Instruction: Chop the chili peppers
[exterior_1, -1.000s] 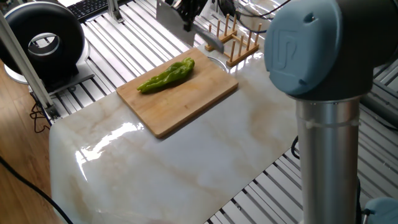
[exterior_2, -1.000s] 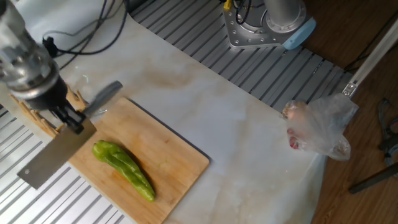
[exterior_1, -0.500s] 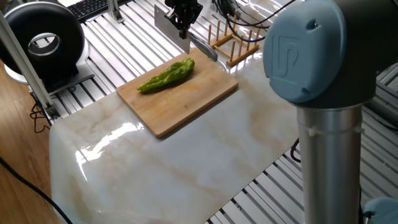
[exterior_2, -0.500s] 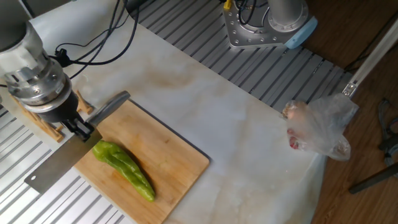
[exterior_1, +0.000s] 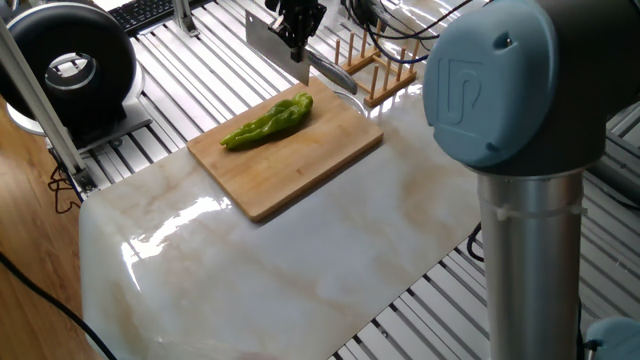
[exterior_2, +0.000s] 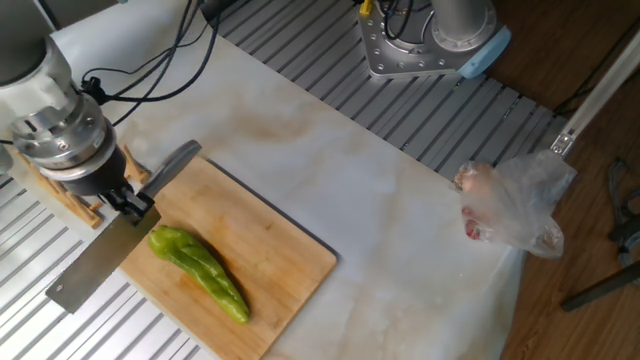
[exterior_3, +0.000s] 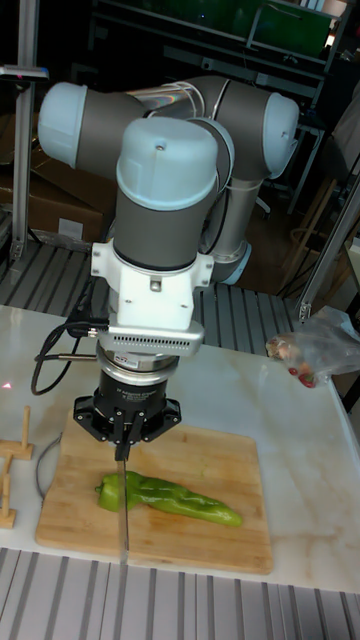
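One whole light-green chili pepper (exterior_1: 268, 121) (exterior_2: 200, 272) (exterior_3: 170, 497) lies across the wooden cutting board (exterior_1: 300, 165) (exterior_2: 275, 255) (exterior_3: 200, 465). My gripper (exterior_1: 298, 30) (exterior_2: 125, 200) (exterior_3: 124, 435) is shut on a cleaver-like knife (exterior_2: 95, 265), at the point where handle and blade meet. The blade (exterior_1: 265, 35) hangs over the pepper's thick end, a little above it in one fixed view. The tall fixed view shows it edge-on, in line with that end. Its grey handle (exterior_2: 175, 163) points toward the table's middle.
A wooden rack (exterior_1: 380, 65) (exterior_2: 60, 190) stands just behind the board, close to the gripper. A plastic bag (exterior_2: 515, 205) (exterior_3: 315, 350) with red items lies at the marble top's far edge. My arm's base (exterior_2: 430, 40) stands on the slatted surface.
The gripper with the knife has come down and nearer to the pepper's thick end. The pepper and board have not moved.
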